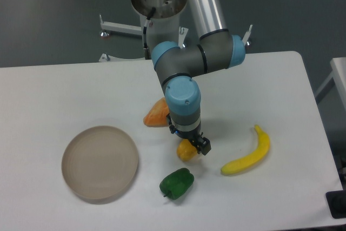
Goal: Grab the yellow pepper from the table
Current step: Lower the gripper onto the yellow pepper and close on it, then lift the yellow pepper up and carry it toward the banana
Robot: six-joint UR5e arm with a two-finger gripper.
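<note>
Far left on the white surface (48,96) sits a round beige plate (100,163), nothing on it. Moving right, an orange wedge-shaped lump (155,114) lies just beside the arm's wrist. In front, a green pepper (177,183). Above it, the yellow pepper (186,151) sits near the middle, and the hand (193,145) is right down by it; whether it is gripped, touched or neither, I cannot tell. Further right, a curved banana (248,154) lies apart.
</note>
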